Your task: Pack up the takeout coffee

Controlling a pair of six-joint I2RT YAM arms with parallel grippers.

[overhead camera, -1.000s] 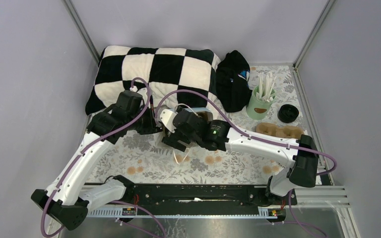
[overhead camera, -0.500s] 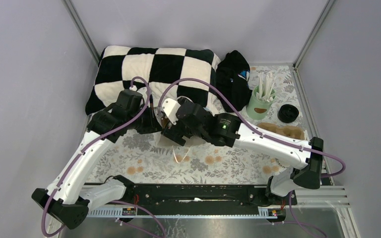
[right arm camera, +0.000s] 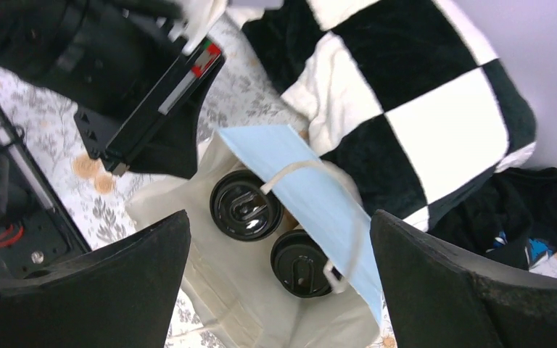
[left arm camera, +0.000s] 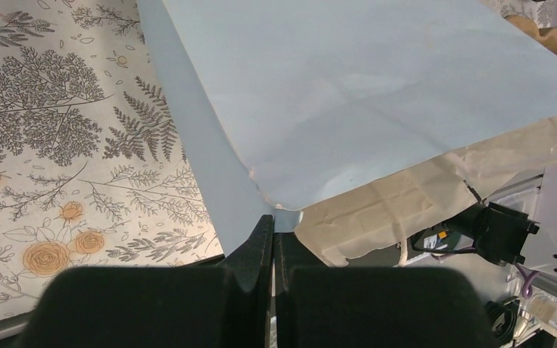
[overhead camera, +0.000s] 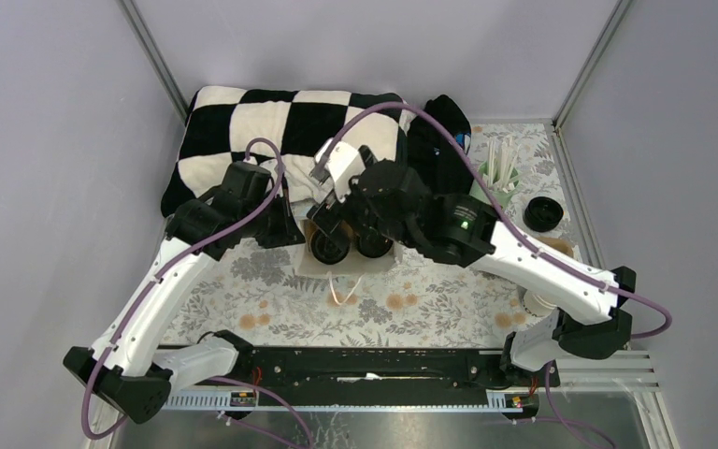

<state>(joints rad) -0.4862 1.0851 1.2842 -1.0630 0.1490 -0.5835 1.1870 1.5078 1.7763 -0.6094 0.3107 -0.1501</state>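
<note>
**Left gripper** (left arm camera: 273, 221): jaws closed, pinching the rim of the blue paper bag (left arm camera: 348, 87) at a corner fold.

**Right gripper** (right arm camera: 277, 214): jaws spread wide, holding nothing, poised above the bag's open mouth.

**Contents:** a takeout coffee cup (right arm camera: 245, 205) and a second cup (right arm camera: 302, 262) stand side by side inside the bag. The bag sits just in front of the checkered cushion (right arm camera: 435, 123). Each cup is upright, its long axis vertical and its black lid facing up. A white bag handle (right arm camera: 294, 168) arches over the lids.
</note>
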